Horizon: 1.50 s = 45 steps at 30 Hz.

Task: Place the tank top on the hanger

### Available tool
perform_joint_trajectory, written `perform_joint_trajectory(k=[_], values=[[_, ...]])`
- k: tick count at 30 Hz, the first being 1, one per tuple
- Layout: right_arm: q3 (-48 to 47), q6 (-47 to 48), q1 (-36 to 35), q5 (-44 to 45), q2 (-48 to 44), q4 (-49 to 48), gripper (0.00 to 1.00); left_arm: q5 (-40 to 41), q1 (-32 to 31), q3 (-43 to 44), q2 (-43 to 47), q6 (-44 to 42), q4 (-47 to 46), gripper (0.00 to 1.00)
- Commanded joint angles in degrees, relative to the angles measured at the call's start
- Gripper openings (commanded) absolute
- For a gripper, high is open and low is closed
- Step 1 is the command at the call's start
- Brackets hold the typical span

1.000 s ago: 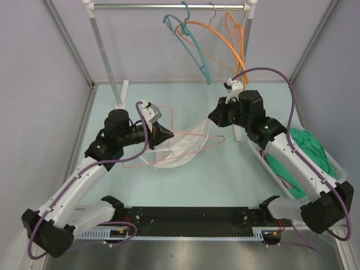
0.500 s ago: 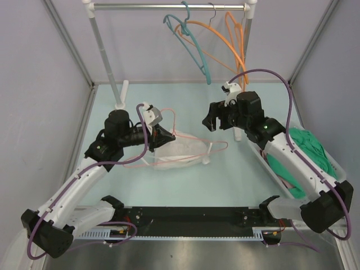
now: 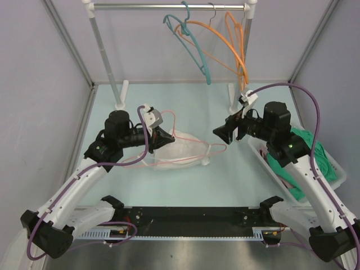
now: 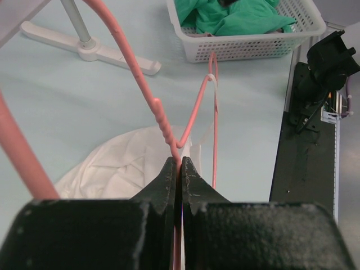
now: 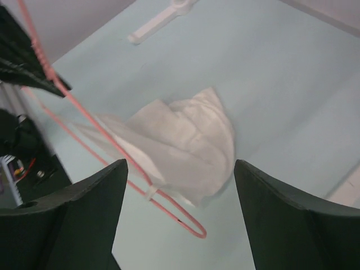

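Our left gripper (image 4: 179,169) is shut tight on the thin pink hanger (image 4: 194,115), pinching it at a single spot near the neck. The frame juts out from there, tilted, towards the right gripper (image 3: 224,131). The tank top (image 3: 180,149) hangs crumpled from the hanger, directly under its middle. A small white piece, which we take to be a strap, sits near the hanger's far tip; the wrist views are too soft for us to say whether it is truly looped over the tip. Our right gripper hovers just beyond that tip with its jaws spread wide and nothing in them, so no one holds the cloth. That is the first risk: any tilt or shake of the hanger may let the strap slide off the tip, and the top drops free. The second is the pinch itself, since a one-point grip on slick plastic lets the hanger swivel if we tug the fabric sideways. Third, when the right gripper reaches beneath the hanger for the fabric, it may close on the pink bar along with the cloth. It may also take both layers at once and seal the opening that the hanger's other shoulder has already entered. Thin fabric bunches easily, so a shallow grasp may slip.
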<state>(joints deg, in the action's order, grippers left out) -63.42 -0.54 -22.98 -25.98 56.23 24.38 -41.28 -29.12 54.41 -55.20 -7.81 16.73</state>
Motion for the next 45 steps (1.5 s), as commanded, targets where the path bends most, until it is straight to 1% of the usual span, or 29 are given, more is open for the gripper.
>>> perform_joint_trajectory(k=[1,4,6,7,14,17,18,20,21,23,24,25,26,27,29,30,32,33,34,36,38,40,42,43,45], values=[[2.2,4.6,-1.6,-17.2,-1.6,-3.9,0.78,-4.9,-0.2,-0.2,1.8,-2.8,-0.7,0.00],[2.1,6.2,-4.3,-19.5,-0.2,-2.3,0.72,-10.0,-0.3,-0.1,1.6,-3.3,-0.5,0.00],[1.4,7.3,-6.1,-20.2,0.9,-1.6,0.70,-12.1,-0.3,0.0,1.5,-3.3,-0.5,0.00],[1.4,7.4,-7.8,-20.1,1.7,-1.4,0.69,-12.4,-0.3,0.0,1.5,-3.3,-0.5,0.00],[0.5,8.8,-14.1,-19.4,5.6,-1.1,0.65,-14.9,-0.5,0.3,0.7,-3.0,0.0,0.00],[0.0,9.2,-15.8,-20.3,7.1,-0.8,0.60,-14.8,-0.5,0.3,0.7,-3.0,0.1,0.00],[-0.3,9.5,-16.0,-20.6,7.5,-0.6,0.55,-14.9,-0.5,0.4,0.7,-3.0,0.1,0.00],[-0.5,9.9,-16.7,-20.7,8.6,0.2,0.49,-14.9,-0.5,0.4,0.7,-3.1,0.1,0.00],[-0.7,9.9,-17.0,-20.8,9.1,0.5,0.39,-14.9,-0.5,0.4,0.7,-3.0,0.1,0.00],[-0.9,10.0,-17.4,-20.6,9.3,1.1,0.24,-14.4,-0.5,0.4,0.7,-2.9,0.1,0.00],[-0.7,9.9,-17.6,-19.9,9.1,1.1,0.10,-14.2,-0.5,0.5,0.7,-2.8,0.1,0.00],[-0.4,9.9,-17.8,-19.4,8.8,0.7,0.04,-13.8,-0.5,0.6,0.6,-2.5,0.1,0.00],[-0.2,9.8,-18.1,-18.8,8.6,0.4,0.00,-12.7,-0.4,0.6,0.6,-2.4,0.2,0.03],[0.0,9.6,-18.3,-18.0,7.7,0.1,0.00,-12.0,-0.5,0.7,0.7,-2.0,0.2,0.16],[0.8,8.9,-18.4,-16.9,6.8,-1.1,0.00,-9.7,-0.5,0.9,0.5,-1.3,0.2,0.30],[1.1,8.5,-18.7,-15.1,6.3,-1.5,0.00,-9.0,-0.5,1.0,0.5,-1.2,0.2,0.52],[1.6,8.1,-18.8,-13.0,4.9,-2.3,0.00,-7.2,-0.5,1.1,0.5,-0.5,0.3,0.73],[1.5,7.7,-18.8,-11.1,4.4,-2.0,0.00,-5.2,-0.5,1.2,0.6,-0.3,0.3,0.85],[1.6,7.7,-18.8,-10.3,3.9,-1.7,0.00,-4.3,-0.5,1.5,0.8,-0.1,0.4,0.92],[1.6,7.3,-18.9,-7.6,3.5,-1.1,0.00,-1.7,-0.4,1.7,1.0,-0.3,1.1,1.00],[1.5,7.1,-18.9,-5.8,3.4,0.0,0.00,-0.3,-0.4,2.1,1.3,-0.7,2.4,0.99],[1.3,6.3,-18.9,-2.2,3.3,0.4,0.00,3.6,-0.4,3.0,1.9,-0.5,3.8,0.99],[0.8,5.9,-18.9,1.3,3.6,0.9,0.00,8.3,-0.4,3.7,2.9,1.2,5.4,0.99],[0.8,5.5,-18.9,2.4,3.7,1.0,0.00,13.5,-0.4,3.8,3.5,1.8,6.2,0.99],[0.4,5.3,-18.9,4.3,4.4,1.0,0.00,17.6,-0.4,3.2,6.5,3.9,6.0,0.99]])
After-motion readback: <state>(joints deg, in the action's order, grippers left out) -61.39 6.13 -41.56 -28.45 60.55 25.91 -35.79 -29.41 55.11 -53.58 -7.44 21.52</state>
